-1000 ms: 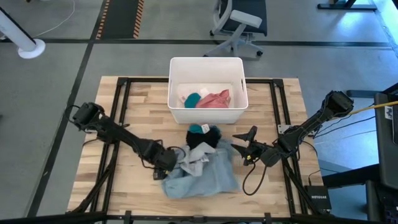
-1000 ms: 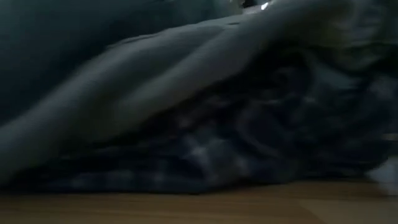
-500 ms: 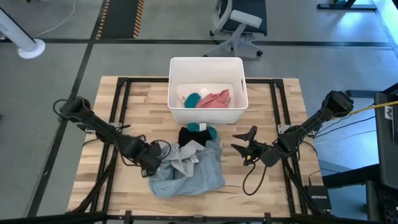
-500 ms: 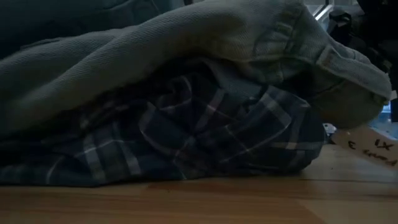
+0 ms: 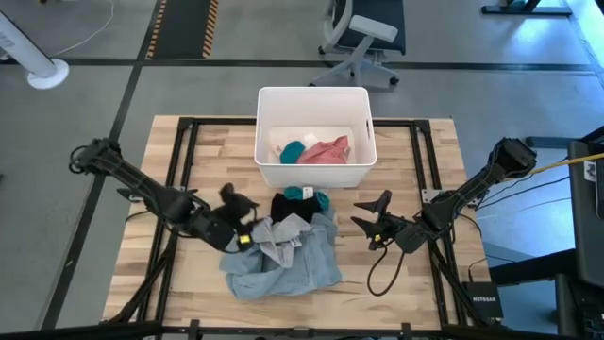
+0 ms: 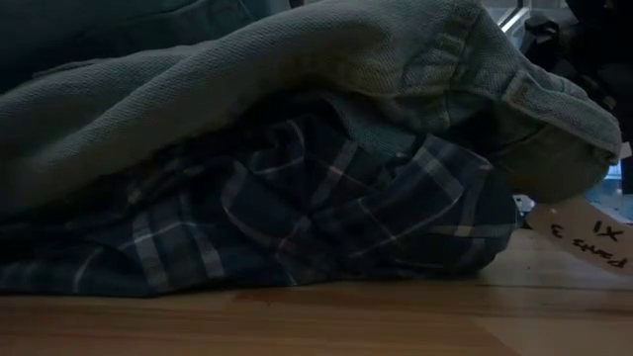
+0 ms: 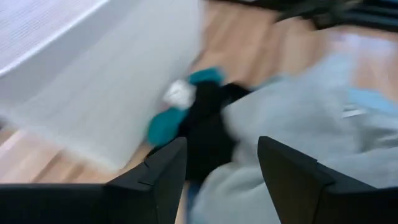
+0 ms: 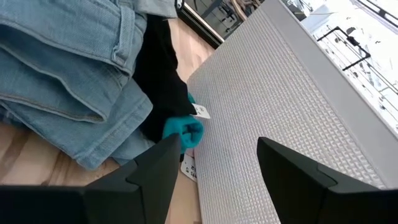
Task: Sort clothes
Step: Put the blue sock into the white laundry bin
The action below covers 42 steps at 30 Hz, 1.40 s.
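A pile of clothes lies on the wooden table in front of the white bin [image 5: 266,175]. A pair of light blue denim pants lies on top, over a blue-and-white plaid shirt [image 6: 297,218]. A black piece [image 5: 291,208] and a teal piece [image 5: 308,195] lie at the pile's far edge. Pink [image 5: 327,149], teal and white pieces lie in the bin. My left gripper [image 5: 238,201] is open and empty at the pile's left far corner, pointing toward the black piece [image 7: 208,124]. My right gripper [image 5: 366,214] is open and empty just right of the pile.
The bin stands at the table's far middle, close behind the pile. A white paper tag [image 6: 584,237] hangs from the light blue denim pants. Bare wood [image 5: 406,151] shows left and right of the bin and along the near edge. An office chair [image 5: 363,33] stands beyond the table.
My left gripper first drew the pile's left side toward the table's left edge, and the whole pile slid left with it. It then came off the cloth, rose and swung toward the far edge. The pile now lies still.
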{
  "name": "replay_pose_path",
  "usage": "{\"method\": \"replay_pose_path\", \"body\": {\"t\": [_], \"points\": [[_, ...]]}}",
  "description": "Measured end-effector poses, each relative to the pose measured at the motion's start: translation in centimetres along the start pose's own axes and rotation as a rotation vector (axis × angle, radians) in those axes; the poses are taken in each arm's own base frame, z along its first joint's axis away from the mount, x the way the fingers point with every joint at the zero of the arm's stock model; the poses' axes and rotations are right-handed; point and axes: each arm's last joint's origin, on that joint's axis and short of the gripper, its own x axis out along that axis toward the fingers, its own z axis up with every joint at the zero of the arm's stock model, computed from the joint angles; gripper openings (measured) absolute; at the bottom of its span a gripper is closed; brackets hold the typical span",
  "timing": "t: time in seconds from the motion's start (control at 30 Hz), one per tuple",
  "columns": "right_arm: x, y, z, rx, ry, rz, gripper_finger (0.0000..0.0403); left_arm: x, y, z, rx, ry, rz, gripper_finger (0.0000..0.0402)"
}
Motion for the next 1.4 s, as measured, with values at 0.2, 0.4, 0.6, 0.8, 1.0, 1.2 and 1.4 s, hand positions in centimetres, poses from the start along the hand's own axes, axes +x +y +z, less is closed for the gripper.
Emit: {"method": "replay_pose_path", "body": {"t": [0.2, 0.4, 0.6, 0.8, 1.0, 1.2, 1.4], "points": [[0.0, 0.0, 0.0, 0.002, -0.001, 0.006, 0.0232, 3.0, -1.9, -2.0, 0.095, 0.042, -0.186, 0.0194], [0.0, 0.0, 0.0, 0.002, -0.004, 0.013, 0.0232, 5.7, -2.1, -7.6, 0.054, 0.302, -0.255, 0.0194], [0.0, 0.1, 0.0, 0.018, -0.015, 0.047, 0.0232, 6.2, -1.2, -13.0, -0.091, 0.521, -0.227, 0.0194], [0.0, 0.2, 0.1, 0.038, -0.022, 0.072, 0.0232, 5.5, -1.2, -14.4, -0.110, 0.520, -0.217, 0.0194], [2.1, 0.2, 0.0, 0.040, -0.028, 0.120, 0.0232, 5.7, -1.4, -14.3, -0.075, 0.476, -0.243, 0.0194], [6.0, 0.4, -0.2, -0.160, 0.005, 0.132, 0.0232, 6.0, -1.3, -14.1, -0.080, 0.474, -0.240, 0.0194], [9.6, 0.0, 0.6, -0.301, 0.035, 0.249, 0.0232, 6.2, -1.1, -14.0, -0.079, 0.471, -0.234, 0.0194]]}}
